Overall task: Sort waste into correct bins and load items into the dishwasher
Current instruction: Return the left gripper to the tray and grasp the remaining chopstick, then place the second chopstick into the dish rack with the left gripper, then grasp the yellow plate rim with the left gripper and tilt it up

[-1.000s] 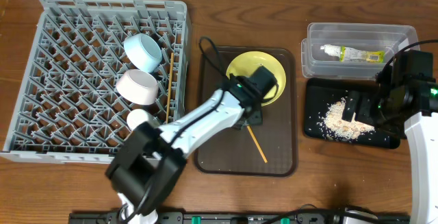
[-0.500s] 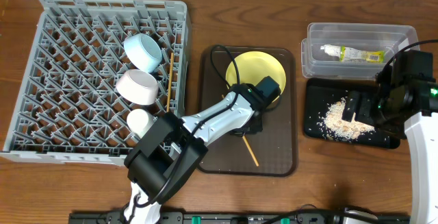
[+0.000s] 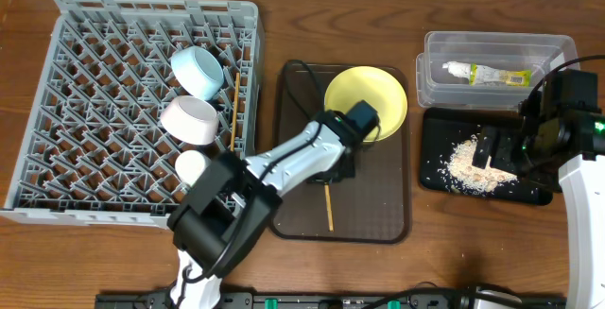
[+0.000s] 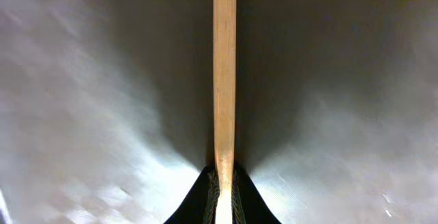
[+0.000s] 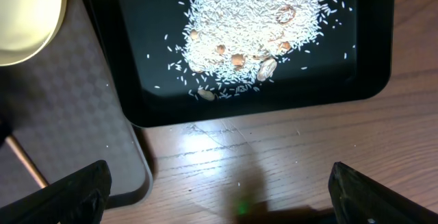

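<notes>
A wooden chopstick (image 4: 224, 80) lies on the brown tray (image 3: 378, 216), and my left gripper (image 4: 224, 191) is shut on its far end. From overhead the chopstick (image 3: 329, 210) points straight toward the tray's front edge, below the left gripper (image 3: 334, 171). A yellow bowl (image 3: 366, 99) sits at the tray's back right, just behind the left wrist. My right gripper (image 5: 222, 196) stands open and holds nothing, well above the black tray (image 5: 369, 80) holding scattered rice (image 5: 253, 25) and a few nuts.
The grey dishwasher rack (image 3: 85, 111) at left holds a blue bowl (image 3: 197, 71), a pink bowl (image 3: 189, 120), a white cup (image 3: 192, 165) and another chopstick (image 3: 232, 111). A clear bin (image 3: 444, 80) at back right holds a tube (image 3: 487, 75).
My left gripper has shut on the chopstick. The chopstick has swung from diagonal to straight toward the front. The yellow bowl has shifted right. The right arm has not moved.
</notes>
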You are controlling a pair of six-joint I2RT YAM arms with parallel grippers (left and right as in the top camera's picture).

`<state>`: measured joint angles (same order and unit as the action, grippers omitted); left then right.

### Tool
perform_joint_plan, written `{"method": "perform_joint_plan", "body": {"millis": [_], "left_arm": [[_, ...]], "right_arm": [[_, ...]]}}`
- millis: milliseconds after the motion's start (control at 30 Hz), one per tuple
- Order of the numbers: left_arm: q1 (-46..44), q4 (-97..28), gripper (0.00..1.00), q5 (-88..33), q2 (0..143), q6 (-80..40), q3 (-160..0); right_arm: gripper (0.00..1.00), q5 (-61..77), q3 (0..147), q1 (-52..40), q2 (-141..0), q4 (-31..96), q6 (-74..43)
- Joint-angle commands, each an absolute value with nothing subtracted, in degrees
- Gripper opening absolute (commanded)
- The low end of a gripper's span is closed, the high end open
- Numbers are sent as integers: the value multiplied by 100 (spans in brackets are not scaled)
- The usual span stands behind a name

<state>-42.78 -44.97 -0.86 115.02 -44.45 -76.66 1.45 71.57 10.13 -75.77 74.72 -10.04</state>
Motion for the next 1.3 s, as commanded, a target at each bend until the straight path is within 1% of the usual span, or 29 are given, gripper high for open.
{"method": "perform_joint_plan", "body": {"millis": [0, 200, 367, 600, 867, 1067, 1133, 1167, 1233, 1267], "left_arm": [[-3920, -4534, 8, 119, 11069, -3940, -7671], [-3299, -4700, 8, 115, 10162, -2530, -7915], [-2556, -4886, 8, 113, 9402, -1221, -7948], [-1671, -4895, 8, 108, 8989, -38, -7946], [-1214, -4571, 8, 113, 9450, 40, -7935], [-1105, -4421, 9, 113, 9946, 38, -7935], [-1105, -4403, 11, 113, 10033, 38, -7935], [-1105, -4403, 14, 110, 10040, 38, -7935], [-1105, -4401, 17, 110, 10022, 38, -7940], [-1105, -4401, 24, 110, 10001, 38, -7942]], "right_arm": [[99, 71, 7238, 1096, -7511, 7476, -1022], [99, 69, 7238, 1096, -7511, 7478, -1022], [99, 71, 7238, 1096, -7511, 7478, -1022], [99, 71, 7238, 1096, -7511, 7478, -1022], [99, 71, 7238, 1096, -7511, 7478, -1022], [99, 71, 7238, 1096, -7511, 7478, -1022], [99, 71, 7238, 1096, -7511, 7478, -1022], [99, 71, 7238, 1096, -7511, 7478, -1022], [99, 71, 7238, 1096, -7511, 7478, -1022], [99, 71, 7238, 1096, -7511, 7478, -1022]]}}
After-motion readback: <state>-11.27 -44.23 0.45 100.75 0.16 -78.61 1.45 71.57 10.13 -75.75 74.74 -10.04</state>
